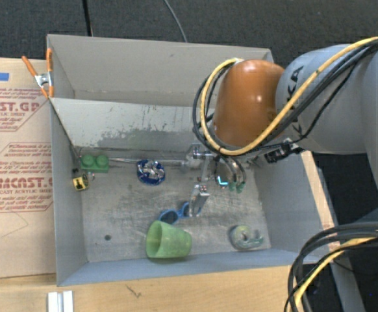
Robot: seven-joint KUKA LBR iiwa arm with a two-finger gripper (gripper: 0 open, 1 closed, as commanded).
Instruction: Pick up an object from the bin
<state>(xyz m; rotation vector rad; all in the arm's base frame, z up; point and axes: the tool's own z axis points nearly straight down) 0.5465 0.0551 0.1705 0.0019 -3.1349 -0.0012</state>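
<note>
My gripper [216, 188] hangs low over the middle of the bin floor, under the arm's orange cover. It stands open, with nothing between its fingers. One metal fingertip [199, 200] ends just above and to the right of a small blue piece [173, 214]. A light green cup [168, 241] lies on its side near the bin's front wall, just below that blue piece. A blue round thing with a silvery middle [151, 171] rests to the left of the gripper. A grey-green ring-like thing [245, 237] sits at the front right.
A green block [95, 163] and a small yellow-black thing [79, 183] lie against the bin's left wall. The arm and its cables cover the bin's right side. Bare floor shows at the front left.
</note>
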